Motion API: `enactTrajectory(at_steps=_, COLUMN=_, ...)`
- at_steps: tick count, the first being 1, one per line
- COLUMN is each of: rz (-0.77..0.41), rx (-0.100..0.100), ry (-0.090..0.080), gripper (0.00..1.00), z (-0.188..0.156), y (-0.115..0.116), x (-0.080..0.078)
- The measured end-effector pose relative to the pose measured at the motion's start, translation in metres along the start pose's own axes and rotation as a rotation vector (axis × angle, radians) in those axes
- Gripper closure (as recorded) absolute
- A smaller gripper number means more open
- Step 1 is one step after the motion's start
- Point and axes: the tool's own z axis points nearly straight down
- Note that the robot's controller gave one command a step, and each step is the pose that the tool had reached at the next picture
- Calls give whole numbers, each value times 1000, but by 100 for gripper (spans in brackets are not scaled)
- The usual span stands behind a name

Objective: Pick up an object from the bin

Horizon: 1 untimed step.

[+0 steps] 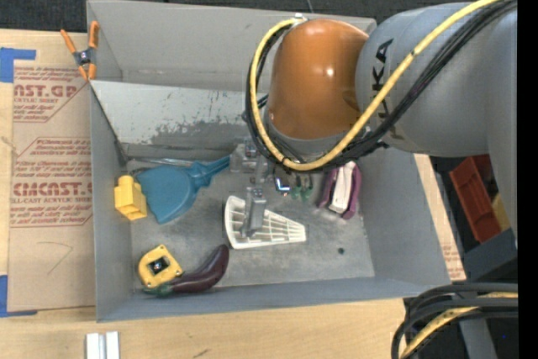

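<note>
The arm's orange cover [315,80] and its cables hide the middle of the bin [168,38] and most of the wrist. Below them the gripper [254,210] pokes out as a small grey cluster, and how wide it stands cannot be told. It sits on or just over the broad left end of a white slotted fan-shaped piece [277,229] on the floor's middle, towards the lower wall. This piece's long axis runs left to right, and it narrows towards the right wall.

A purple and white thing [343,189] near the right wall is half covered by the arm and hard to name. A blue scoop [168,191] lies left of the gripper, with a yellow block [129,197] touching it. A yellow tape measure [158,266] and a purple toy aubergine [206,271] lie by the lower-left corner.
</note>
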Motion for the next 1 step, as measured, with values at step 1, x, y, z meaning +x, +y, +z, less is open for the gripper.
enactTrajectory(at_steps=1, rz=0, rx=0, ry=0, gripper=0, z=0, y=0, x=0)
